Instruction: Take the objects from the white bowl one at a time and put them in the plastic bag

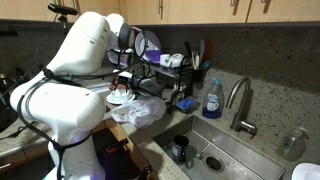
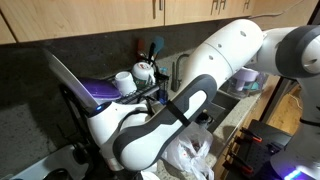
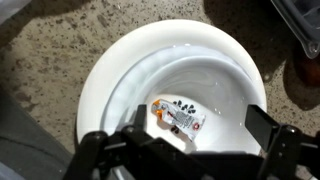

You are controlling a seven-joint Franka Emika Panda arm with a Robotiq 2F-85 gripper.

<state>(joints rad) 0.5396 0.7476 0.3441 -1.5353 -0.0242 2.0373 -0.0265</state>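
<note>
In the wrist view the black two-fingered claw (image 3: 192,135) hangs released. Its fingers are spread wide at the lower edge of the frame with nothing between them, directly over the small, shallow, round white bowl (image 3: 100,90). The bowl fills the middle of the frame and sits on a white plate on the speckled stone countertop (image 3: 60,40). Low in the bowl's centre lies a small flat white-and-orange sachet with black print (image 3: 178,117), the only object I can make out in it. In an exterior view the thin, translucent whitish plastic bag (image 1: 143,112) lies crumpled near the bowl, at the lower middle of the frame, partly hidden by the white arm. The step in hand looks like a pick from the bowl. To do it well, the claw should descend straight with the sachet centred between the fingers. It needs to go low enough to pinch a flat thing off a curved, slippery floor without pressing the bowl or skating it sideways. Closing slowly should help the sachet buckle upward into the grip rather than slide away.
</note>
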